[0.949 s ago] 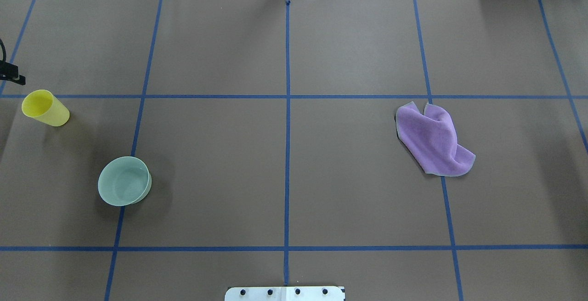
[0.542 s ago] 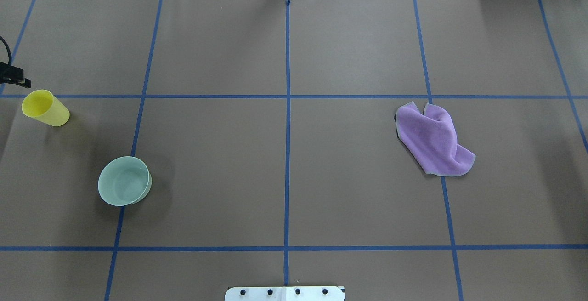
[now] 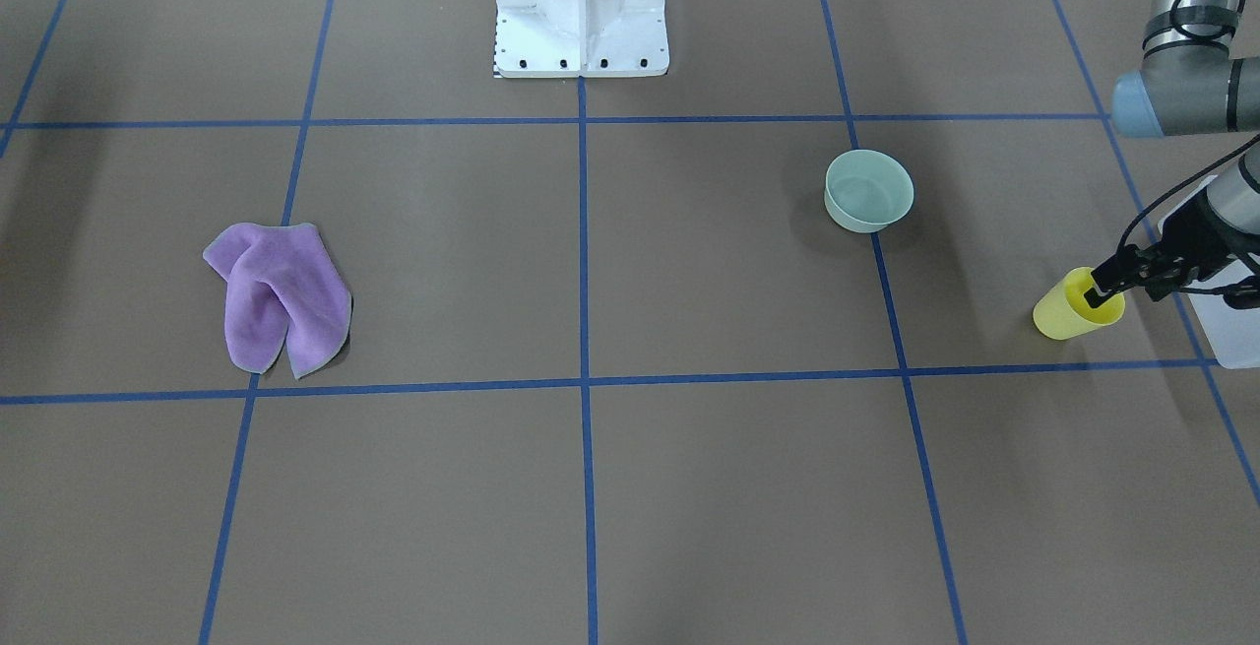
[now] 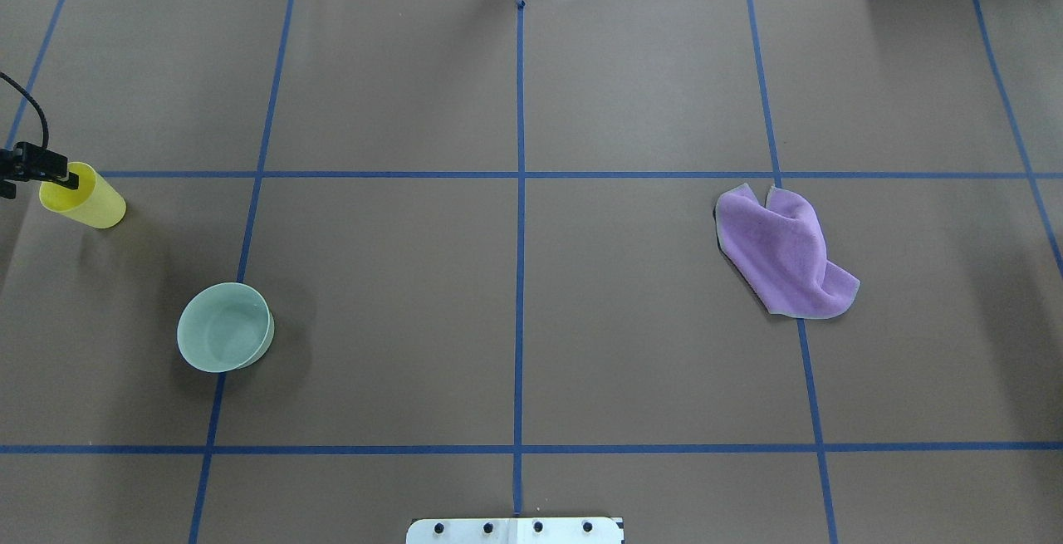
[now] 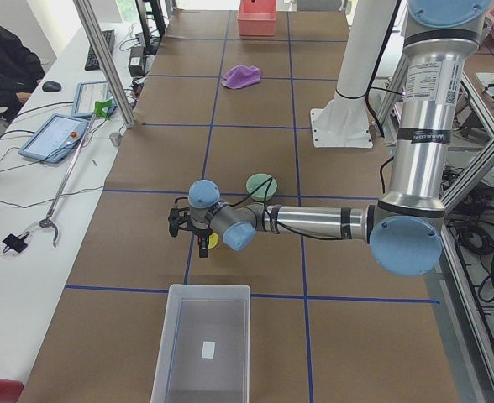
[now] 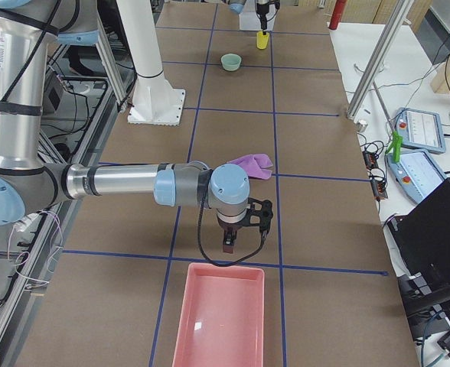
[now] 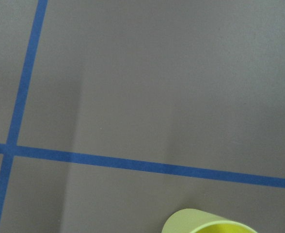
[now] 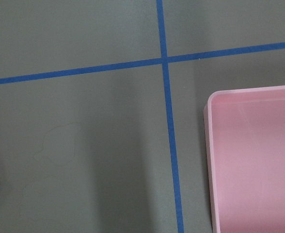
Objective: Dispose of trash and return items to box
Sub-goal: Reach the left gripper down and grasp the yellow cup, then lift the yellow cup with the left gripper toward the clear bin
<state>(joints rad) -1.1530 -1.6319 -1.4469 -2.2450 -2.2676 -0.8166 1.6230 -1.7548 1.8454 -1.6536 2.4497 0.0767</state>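
A yellow cup (image 4: 83, 199) stands upright at the table's far left; its rim also shows in the left wrist view (image 7: 215, 225). My left gripper (image 4: 65, 180) hangs at the cup's rim, seen too from the front (image 3: 1098, 295); it looks open, one finger over the cup's mouth. A pale green bowl (image 4: 224, 326) sits nearer the middle. A purple cloth (image 4: 785, 253) lies crumpled on the right half. My right gripper (image 6: 229, 243) hovers between the cloth and a pink bin (image 6: 221, 321); I cannot tell whether it is open or shut.
A clear plastic box (image 5: 203, 336) stands just beyond the cup at the table's left end. The pink bin also shows in the right wrist view (image 8: 254, 155). The robot's white base (image 3: 581, 5) stands at mid-table. Blue tape lines grid the brown surface.
My left gripper has come in from the left edge, moving right and toward the cup, and now reaches its rim. Cup, bowl and cloth have not moved.
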